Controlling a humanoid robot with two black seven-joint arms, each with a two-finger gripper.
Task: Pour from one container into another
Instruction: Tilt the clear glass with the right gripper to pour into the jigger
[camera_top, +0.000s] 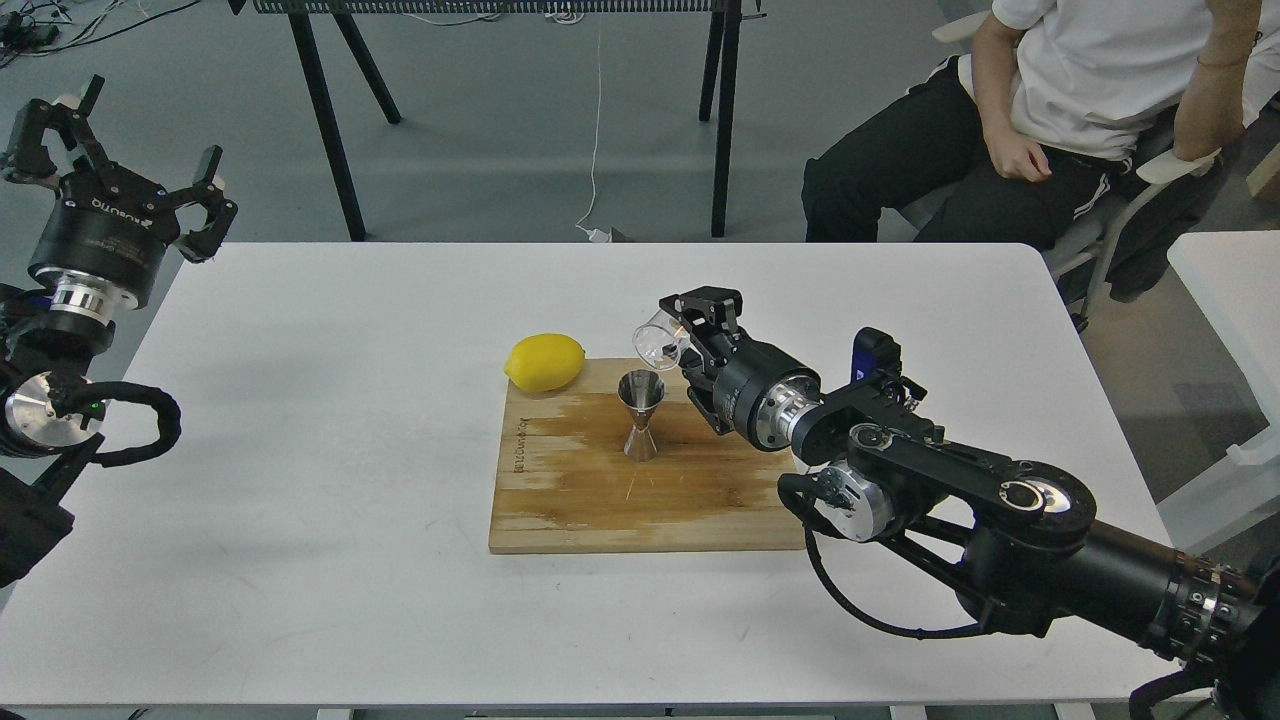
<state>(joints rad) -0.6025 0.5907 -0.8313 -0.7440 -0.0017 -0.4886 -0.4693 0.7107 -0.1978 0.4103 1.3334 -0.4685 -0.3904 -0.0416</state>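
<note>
The steel jigger (641, 415) stands upright on the wooden board (560, 500) at the middle of the white table. Just above and to the right of its mouth hangs the clear glass cup (660, 340), tipped on its side with its mouth facing left and down. My right gripper (684, 338) is shut on that cup, its arm reaching in from the lower right. My left gripper (115, 135) is held high off the table's far left corner, fingers spread open and holding nothing.
A yellow lemon (545, 362) rests at the board's back left corner. A seated person (1050, 110) is behind the table at the right. Black table legs (330, 120) stand beyond the far edge.
</note>
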